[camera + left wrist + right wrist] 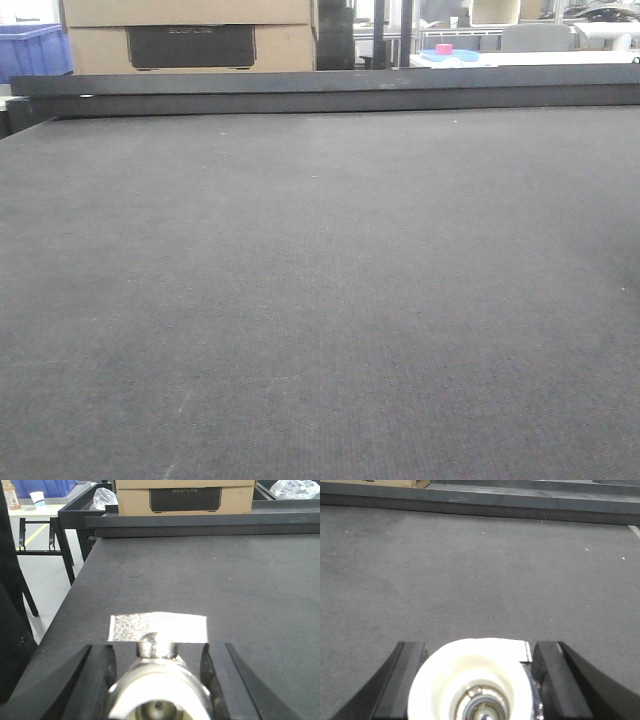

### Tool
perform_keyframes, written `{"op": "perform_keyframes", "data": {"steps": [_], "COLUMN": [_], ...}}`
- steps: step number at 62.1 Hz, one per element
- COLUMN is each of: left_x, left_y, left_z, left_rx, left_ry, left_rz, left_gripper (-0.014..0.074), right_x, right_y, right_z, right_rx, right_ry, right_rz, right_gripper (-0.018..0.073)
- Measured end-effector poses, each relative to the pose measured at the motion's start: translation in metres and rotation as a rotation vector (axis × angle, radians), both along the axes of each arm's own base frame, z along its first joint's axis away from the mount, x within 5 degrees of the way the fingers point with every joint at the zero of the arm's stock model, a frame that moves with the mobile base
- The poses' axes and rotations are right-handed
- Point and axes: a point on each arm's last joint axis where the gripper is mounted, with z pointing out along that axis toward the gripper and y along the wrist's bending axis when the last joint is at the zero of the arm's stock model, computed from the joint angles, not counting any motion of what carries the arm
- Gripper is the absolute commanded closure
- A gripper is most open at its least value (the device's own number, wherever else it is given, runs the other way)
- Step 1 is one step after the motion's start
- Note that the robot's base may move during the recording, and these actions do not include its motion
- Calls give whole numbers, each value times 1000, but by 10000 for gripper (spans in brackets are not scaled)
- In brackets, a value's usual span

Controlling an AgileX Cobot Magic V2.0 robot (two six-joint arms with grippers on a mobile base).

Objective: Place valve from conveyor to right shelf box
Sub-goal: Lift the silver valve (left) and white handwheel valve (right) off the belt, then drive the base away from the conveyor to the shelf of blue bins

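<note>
The conveyor [320,300] is a wide dark grey woven belt that fills the front view; neither gripper nor any valve shows there. In the left wrist view my left gripper [159,650] is shut on a silver metal valve [157,680] with a flat handle [157,628]. The black fingers [102,675] press on both sides of its body above the belt [225,580]. In the right wrist view my right gripper [479,645] is shut on a valve with a round white cap [475,675] over the belt [470,555]. The shelf box is in view.
A raised dark rail [330,92] runs along the belt's far edge. Cardboard boxes [190,35] and a blue bin [32,50] stand behind it. The belt's left edge [65,605] drops to the floor, beside a black frame stand [50,540].
</note>
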Motion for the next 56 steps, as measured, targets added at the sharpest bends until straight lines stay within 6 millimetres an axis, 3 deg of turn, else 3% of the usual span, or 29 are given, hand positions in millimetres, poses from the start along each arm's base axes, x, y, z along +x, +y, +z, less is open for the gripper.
{"op": "perform_keyframes", "data": {"steps": [56], "left_x": [0], "left_y": [0], "left_z": [0], "left_rx": [0], "left_ry": [0], "left_rz": [0], "left_gripper": [707], "right_x": [0], "right_y": [0], "right_z": [0], "right_rx": [0], "right_ry": [-2], "right_rz": [0], "right_gripper": [721]}}
